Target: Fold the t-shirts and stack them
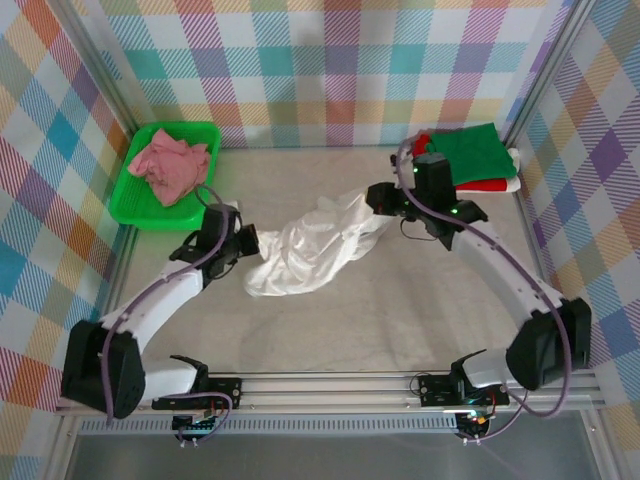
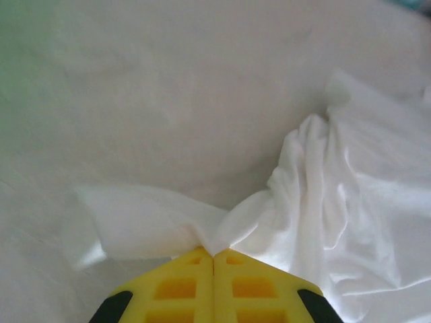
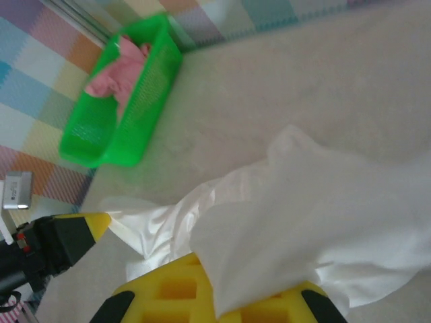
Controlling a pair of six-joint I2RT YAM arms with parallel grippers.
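Near the middle of the bench [image 1: 400, 320] we see the white shirt [image 1: 315, 245], bunched and strung between both arms. The left fingers [image 2: 214, 254] are pinched tight on its 8 o'clock end. The right fingers [image 1: 385, 204] grip its 2 o'clock end, with cloth draping over them. Farther off, at 10 o'clock, a green tray [image 1: 150, 221] holds a crumpled pink shirt [image 1: 170, 165]. At 1 o'clock a folded green shirt [image 1: 470, 152] lies on a red shirt [image 1: 485, 186], just beyond the right fingers.
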